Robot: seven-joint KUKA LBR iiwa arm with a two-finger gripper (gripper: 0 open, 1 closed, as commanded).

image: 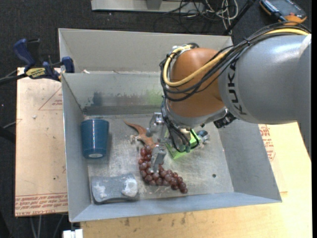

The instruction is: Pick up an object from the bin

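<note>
Hanging low over the middle of the bin [218, 162], the gripper [159, 155] sat at the back end of a dark red grape bunch [161, 175], whose long axis ran from there toward the front right corner; whether it was open or closed could not be told.

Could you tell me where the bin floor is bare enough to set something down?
The widest bare floor lies right of the dark red grapes, up to the right wall. A narrower strip runs between the blue cup and the grapes. The middle is crowded: the hand, an orange-brown toy and a green thing sit close together.
</note>
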